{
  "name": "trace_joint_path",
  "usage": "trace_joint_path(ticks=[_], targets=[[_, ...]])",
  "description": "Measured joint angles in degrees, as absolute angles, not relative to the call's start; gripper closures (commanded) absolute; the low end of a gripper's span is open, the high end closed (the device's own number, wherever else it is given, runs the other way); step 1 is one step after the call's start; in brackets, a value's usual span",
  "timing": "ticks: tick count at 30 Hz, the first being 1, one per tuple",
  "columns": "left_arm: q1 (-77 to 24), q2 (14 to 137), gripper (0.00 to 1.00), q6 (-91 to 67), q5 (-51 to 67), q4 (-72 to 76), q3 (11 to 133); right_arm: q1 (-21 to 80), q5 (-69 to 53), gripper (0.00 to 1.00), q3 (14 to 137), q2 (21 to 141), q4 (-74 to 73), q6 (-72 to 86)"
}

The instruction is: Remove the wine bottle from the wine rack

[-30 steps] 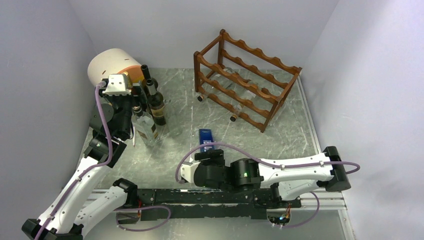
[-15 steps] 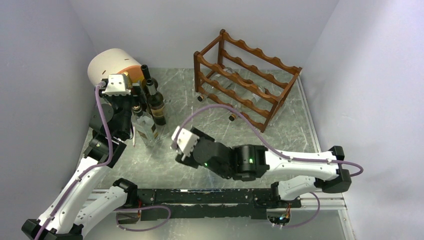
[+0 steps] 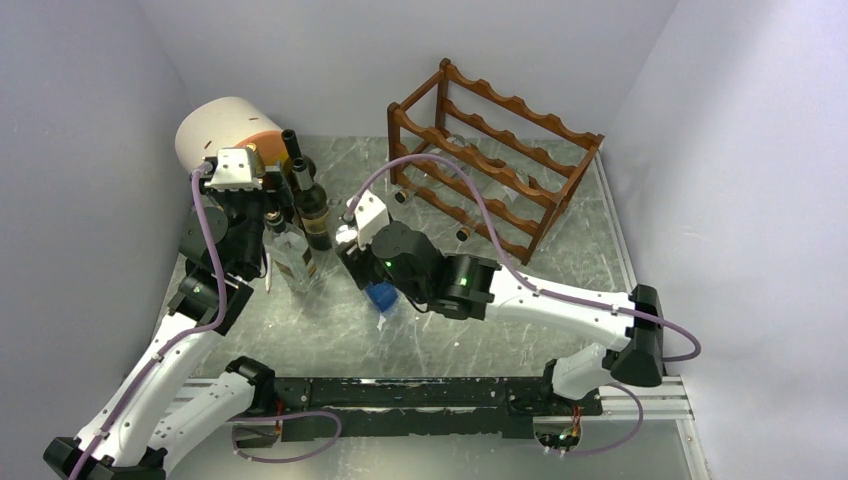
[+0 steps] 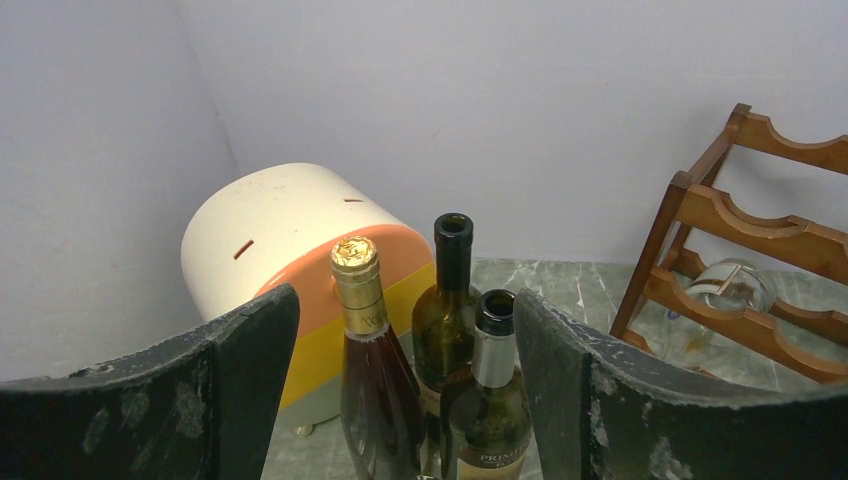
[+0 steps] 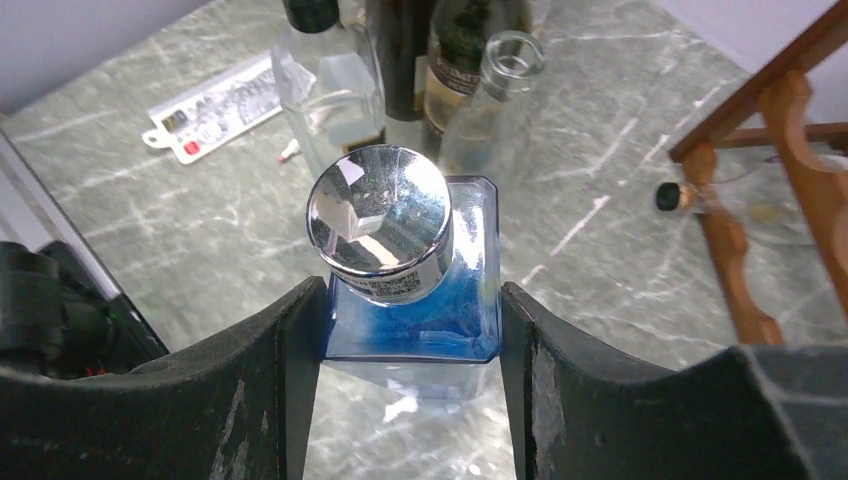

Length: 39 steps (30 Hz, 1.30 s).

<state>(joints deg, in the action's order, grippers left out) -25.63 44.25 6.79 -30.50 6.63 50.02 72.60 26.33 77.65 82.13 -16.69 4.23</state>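
The reddish-brown wine rack [image 3: 495,150] stands at the back right, with clear bottles [image 3: 470,160] lying in its lower tiers. It also shows in the left wrist view [image 4: 760,230] and the right wrist view [image 5: 790,150]. My right gripper [image 3: 372,285] is shut on a square blue bottle [image 5: 410,290] with a silver cap and holds it upright by its sides, left of the rack. My left gripper [image 4: 405,400] is open in front of a group of standing bottles [image 3: 305,205]. These include a gold-foiled one [image 4: 365,360] and two open-necked ones.
A white and orange round container [image 3: 225,130] sits at the back left behind the bottles. A white card [image 5: 215,108] lies on the marble tabletop near a clear bottle [image 5: 330,80]. Corked bottle necks [image 3: 466,236] stick out of the rack's front.
My right arm has lifted the blue bottle from lying flat on the table, turned it upright and carried it left toward the standing bottles. The left arm has not moved.
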Motion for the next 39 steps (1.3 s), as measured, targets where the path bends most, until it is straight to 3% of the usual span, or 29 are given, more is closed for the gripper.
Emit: trace_joint_path(ticks=[20,31,36,39], targets=[[-25.6,44.2,0.17,7.2,-30.9,6.7,50.0,69.5,21.4,1.00,75.3,93.7,8.3,8.7],[-25.6,44.2,0.17,7.7,-31.5,7.5,50.0,68.3,22.6,0.99,76.4,97.4,14.1,8.2],[-25.6,44.2,0.17,7.7,-31.5,7.5,50.0,68.3,22.8,0.64,76.7,97.4,13.5,8.5],[-25.6,44.2,0.17,7.7,-31.5,7.5,50.0,68.3,22.7,0.48,77.6,97.6,12.0,8.6]])
